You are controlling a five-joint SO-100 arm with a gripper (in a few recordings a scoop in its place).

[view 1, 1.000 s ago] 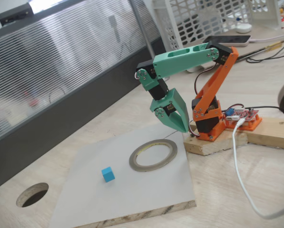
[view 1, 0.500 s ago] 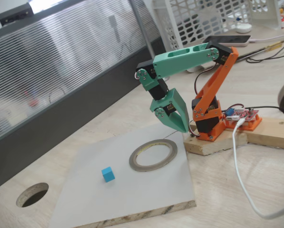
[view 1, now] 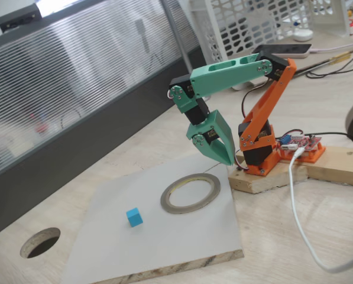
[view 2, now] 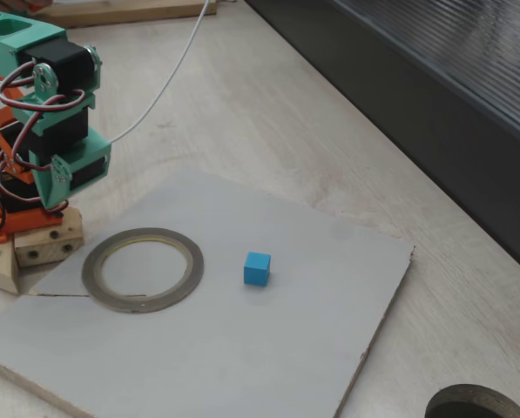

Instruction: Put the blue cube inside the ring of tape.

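No change since earlier frames. Pincer (view 1: pixel 223 155) hangs closed and empty beside ring of tape (view 1: pixel 190 193), well apart from blue cube (view 1: pixel 134 217) on grey board (view 1: pixel 164 248). Approach step pending: next, open, swing over cube, descend.

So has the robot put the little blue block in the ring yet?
Not yet. Nothing looks done: the blue cube sits on the grey board, outside the ring of tape. The tool holds nothing, raised beyond the ring. Grabbing, carrying and dropping the cube remain.
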